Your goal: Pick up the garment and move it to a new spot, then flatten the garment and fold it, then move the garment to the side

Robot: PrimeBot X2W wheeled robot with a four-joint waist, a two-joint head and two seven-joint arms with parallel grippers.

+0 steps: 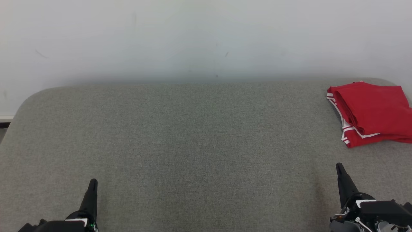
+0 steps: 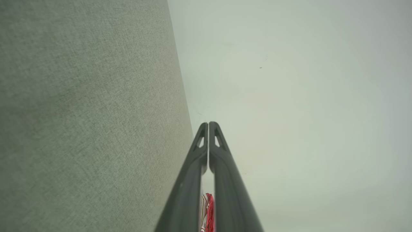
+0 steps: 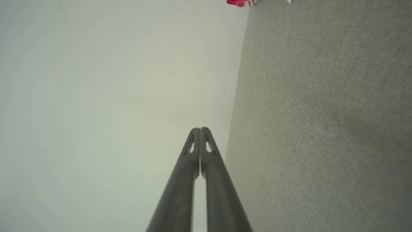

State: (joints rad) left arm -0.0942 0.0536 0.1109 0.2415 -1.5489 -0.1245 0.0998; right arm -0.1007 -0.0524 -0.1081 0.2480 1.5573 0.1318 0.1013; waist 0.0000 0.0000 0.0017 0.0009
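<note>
Softly is how the red garment (image 1: 373, 109) wants to be handled. It lies at the far right of the grey table (image 1: 193, 135), close to the edge, folded into a neat pile with white stripes along its hems. It looks thin, light and floppy, like sports clothes, though I cannot tell what kind. Cloth like this will not break. But it will droop, slide and come unfolded if it is picked up by one layer only. I think the best place to hold it is the thick folded edge on its left side, pinching all the layers at once. Two corners held by both grippers would work too.

The left gripper (image 1: 92, 185) sits low at the near left of the table. The right gripper (image 1: 339, 168) sits low at the near right. Both point away toward the pale wall (image 1: 206, 38). Each one has its two dark fingers pressed together with nothing between them. Neither touches the garment. The right one is nearer to it, and the left one is well apart from it. The pile looks folded and put aside, so the job seems about done.
</note>
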